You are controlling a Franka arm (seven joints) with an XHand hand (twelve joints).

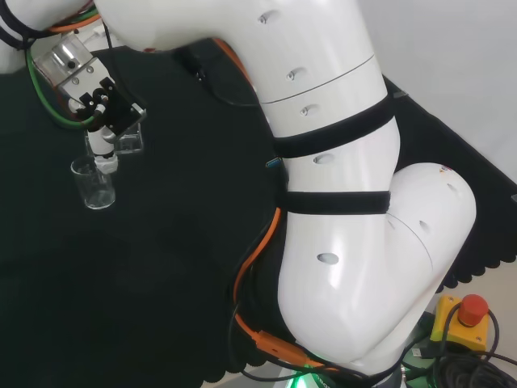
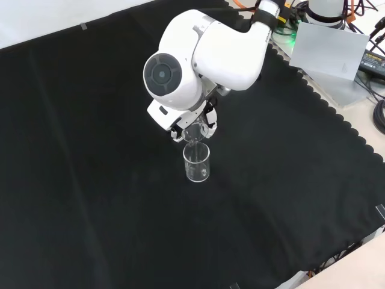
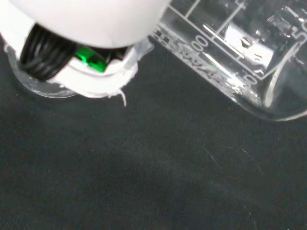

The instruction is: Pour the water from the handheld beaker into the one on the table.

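In the head view the black and white hand [image 1: 103,109] is curled round a clear handheld beaker [image 1: 129,139], which is tipped over. Just below it an upright clear beaker [image 1: 94,184] stands on the black cloth. From the front, the hand [image 2: 194,124] shows under the arm's white link, and the tipped held beaker [image 2: 194,133] has its mouth right above the rim of the standing beaker [image 2: 197,163]. The wrist view shows the held beaker [image 3: 240,48] lying nearly on its side, its printed scale visible, beside a blurred white part of the hand [image 3: 91,28]. I cannot tell how much water either beaker holds.
The arm's big white links [image 1: 347,186] stand at the right of the head view. A link with a round grey cap [image 2: 163,74] stands over the hand in the front view. A red stop button [image 1: 471,311] and cables lie off the cloth's scalloped edge [image 2: 355,135].
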